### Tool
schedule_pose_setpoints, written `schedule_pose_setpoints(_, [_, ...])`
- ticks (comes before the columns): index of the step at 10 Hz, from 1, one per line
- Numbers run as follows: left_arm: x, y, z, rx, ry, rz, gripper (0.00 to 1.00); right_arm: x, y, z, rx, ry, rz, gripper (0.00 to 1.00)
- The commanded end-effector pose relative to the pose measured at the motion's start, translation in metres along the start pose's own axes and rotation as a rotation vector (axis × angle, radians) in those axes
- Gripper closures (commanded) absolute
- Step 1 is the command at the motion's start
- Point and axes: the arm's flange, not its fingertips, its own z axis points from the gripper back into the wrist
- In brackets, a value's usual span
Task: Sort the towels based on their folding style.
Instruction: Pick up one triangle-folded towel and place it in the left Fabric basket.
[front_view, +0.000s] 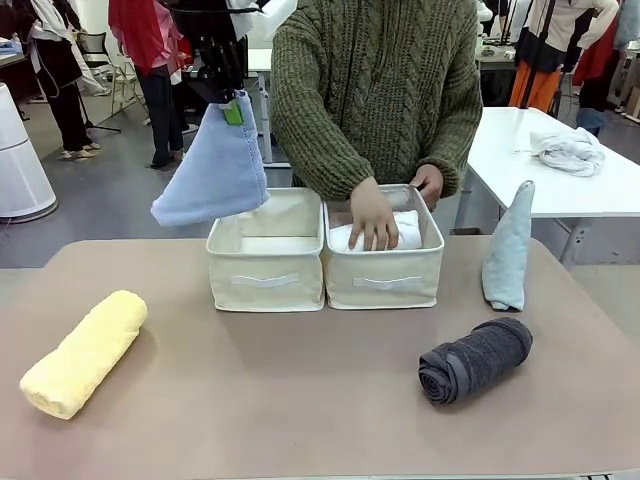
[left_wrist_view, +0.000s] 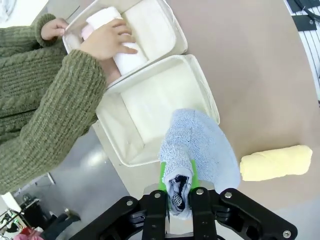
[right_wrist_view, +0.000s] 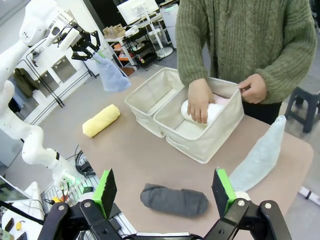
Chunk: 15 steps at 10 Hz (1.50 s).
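Towels partly sorted: white roll (front_view: 400, 232) and pink roll (left_wrist_view: 86, 33) lie in the right bin (front_view: 385, 285) under a hand (front_view: 372, 215). Left claw (front_view: 232, 108), clamped on the blue cone (front_view: 215, 170), hangs near the left bin (front_view: 265, 280). Yellow roll (front_view: 85, 352) at the desk's (front_view: 300, 400) left edge, grey roll (front_view: 475, 360) and pale cone (front_view: 508, 245) near its right edge, remain; right claw (right_wrist_view: 165, 192) apart.

Blue cone (front_view: 212, 165) hangs, pale cone (front_view: 508, 247) stands, rolls (front_view: 84, 352) lie.

In the right bin (front_view: 385, 285), the person's hand (front_view: 372, 215) covers part of the white roll (front_view: 405, 232); the pink towel (right_wrist_view: 221, 100) shows as a sliver behind it. Tip of the lavender-blue cone (front_view: 215, 170) is buried between the fingers of the left gripper (front_view: 232, 110).
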Motion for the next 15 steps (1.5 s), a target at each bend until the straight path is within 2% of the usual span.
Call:
schedule_pose_setpoints(1, [-0.003,-0.003,0.001,0.003,-0.01,0.007,0.85,0.0,-0.002,-0.002,0.02,-0.028,0.013,0.0])
schedule_pose_setpoints(3, [-0.001,0.0,0.0,-0.001,-0.001,0.001,0.85,0.0,-0.002,-0.002,0.02,-0.028,0.013,0.0])
schedule_pose_setpoints(4, [0.0,0.005,-0.003,-0.006,-0.002,-0.052,0.85,0.0,-0.002,-0.002,0.02,-0.028,0.013,0.0])
schedule_pose_setpoints(5, [0.004,0.015,-0.012,-0.048,0.029,-0.053,0.85,0.0,-0.002,-0.002,0.02,-0.028,0.013,0.0])
schedule_pose_setpoints(7, [0.012,0.033,-0.031,-0.094,0.012,-0.103,0.85,0.0,-0.002,-0.002,0.02,-0.028,0.013,0.0])
schedule_pose_setpoints(11, [0.019,0.057,-0.074,-0.115,-0.078,-0.165,0.85,0.0,-0.002,-0.002,0.02,-0.028,0.013,0.0])
schedule_pose_setpoints(15, [0.02,0.067,-0.112,-0.116,-0.142,-0.196,0.85,0.0,-0.002,-0.002,0.02,-0.028,0.013,0.0])
